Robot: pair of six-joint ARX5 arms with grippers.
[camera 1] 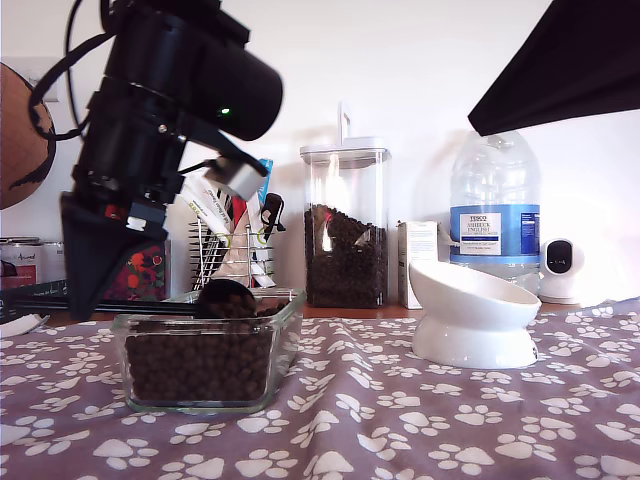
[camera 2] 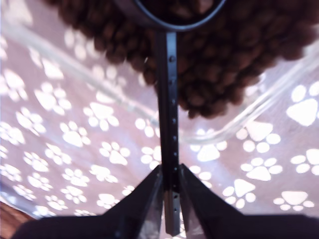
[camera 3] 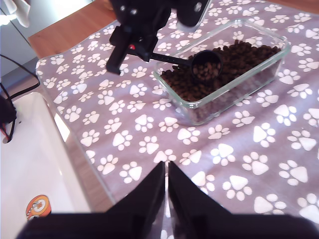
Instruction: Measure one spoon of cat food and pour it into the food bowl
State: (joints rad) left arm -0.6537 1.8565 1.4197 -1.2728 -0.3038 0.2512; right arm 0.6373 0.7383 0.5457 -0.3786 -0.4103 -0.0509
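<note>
Gripper no. 1 (camera 2: 170, 199) clamped on one spoon (camera 2: 170, 124) w/ cat food (camera 3: 227, 64); no. 2 (camera 3: 166, 186) together; one food bowl (camera 1: 472, 312).

Bulky black arm (camera 1: 170, 90), green indicator light, looped black cables, tapered black pincer (camera 2: 169, 199) fingers

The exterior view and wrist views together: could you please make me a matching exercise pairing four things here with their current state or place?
Things:
1. spoon
2. food bowl
3. glass dish
4. my second gripper

States:
A. white, no kibble seen in it, at the exterior view's right
B. nothing between its jaws, above the paw-print cloth
C. holds a bed of cat food
D. handle clamped by my first gripper, cup loaded with kibble

Pairs: 1-D, 2-A, 3-C, 4-B
</note>
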